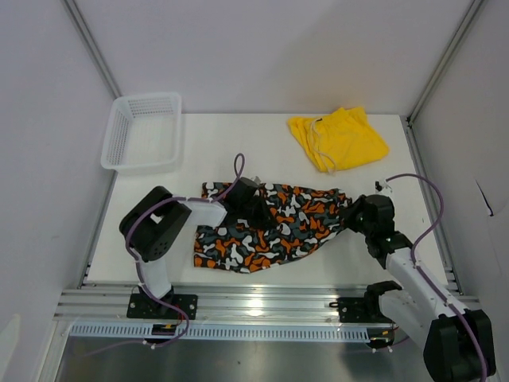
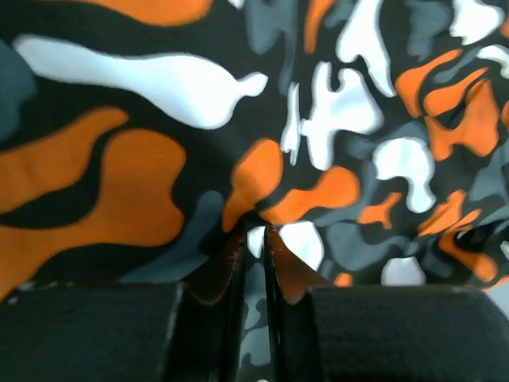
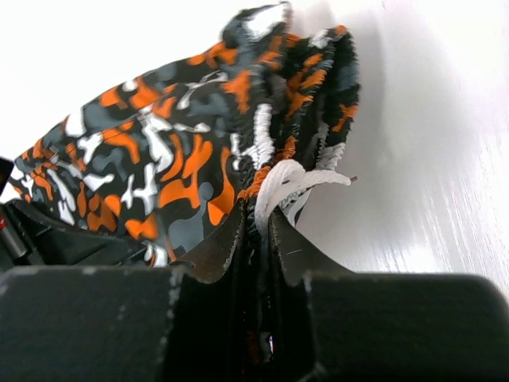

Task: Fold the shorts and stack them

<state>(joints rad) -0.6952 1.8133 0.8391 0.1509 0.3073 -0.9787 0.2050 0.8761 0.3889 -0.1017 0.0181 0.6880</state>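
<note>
A white mesh basket sits at the far left corner of the table, with bare surface between it and the cloth. The patterned shorts lie spread across the near middle, their lower hem close to the front edge, leaving an open strip on their left. They are blotched orange, white, black and grey-teal, flat on the left and gathered into folds on the right. The left tool presses down on their middle, its fingers nearly together and pinching a small ridge of fabric. The right tool is closed on the bunched waistband at the right end, where a white drawstring loops out. The yellow shorts lie folded at the far right, near the back edge, well apart from the patterned pair.
</note>
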